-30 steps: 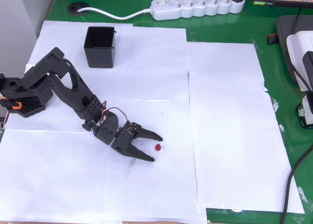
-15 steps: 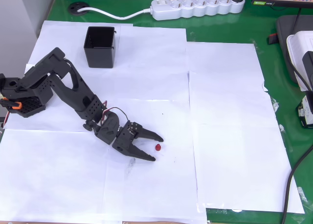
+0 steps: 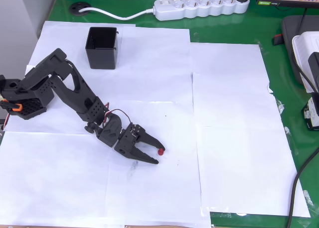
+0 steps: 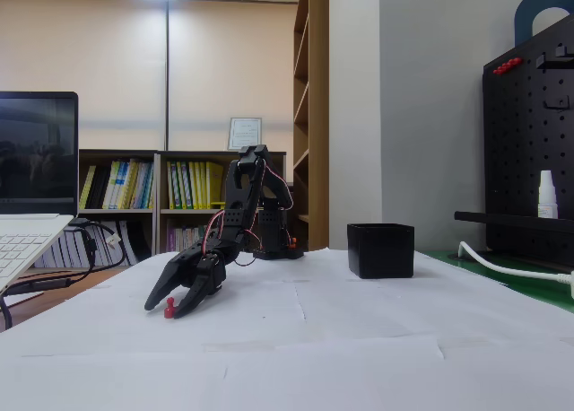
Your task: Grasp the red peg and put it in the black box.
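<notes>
In the overhead view the gripper [image 3: 158, 156] sits low on the white paper [image 3: 234, 138] just left of centre in the lower half of the frame, and its fingers have narrowed since a second ago: then they were spread wide with the red peg [image 3: 161, 151] lying free just off their tips, now the upper finger has swung down so that the peg touches its tip. The jaws are part-way closed, not yet clamped (a gap remains between the peg and the lower finger). The fixed view agrees: the peg [image 4: 168, 312] sits at the fingertips, right at the paper. This looks like the closing phase of the grasp, with the lift not yet begun. The black box [image 3: 102, 48] stands in the upper left, well apart from the gripper.
</notes>
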